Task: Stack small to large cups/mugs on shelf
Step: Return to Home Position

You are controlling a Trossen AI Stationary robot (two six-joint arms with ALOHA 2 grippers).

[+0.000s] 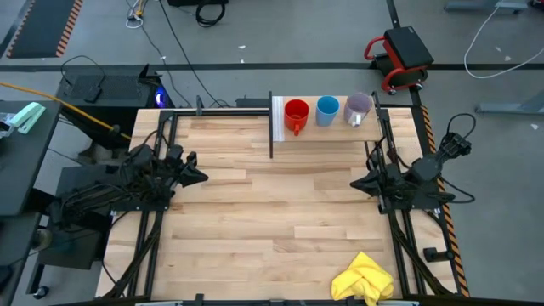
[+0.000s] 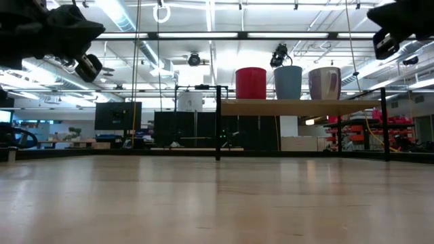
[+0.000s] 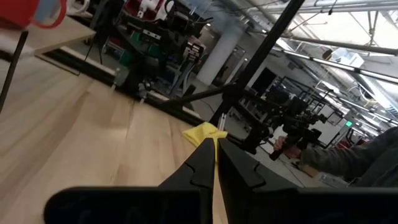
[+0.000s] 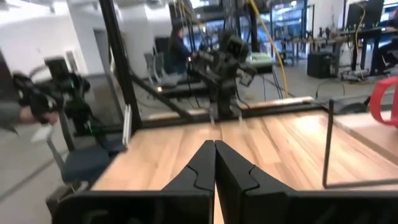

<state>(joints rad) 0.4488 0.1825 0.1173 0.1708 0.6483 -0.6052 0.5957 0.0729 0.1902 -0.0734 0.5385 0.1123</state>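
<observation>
Three cups stand side by side, upright on their bases, on the shelf at the table's far edge: the red mug with its handle toward the near side, the light-blue cup, and the purple-grey cup. The low view shows the red mug, the light-blue cup and the purple-grey cup in a row on the raised shelf board. My left gripper hovers shut at the table's left side, my right gripper shut at the right side; both touch nothing.
A crumpled yellow cloth lies at the table's near edge, right of centre. Black frame posts hold the shelf above the tabletop. Bare planks stretch between the two arms. A person sits in the room beyond.
</observation>
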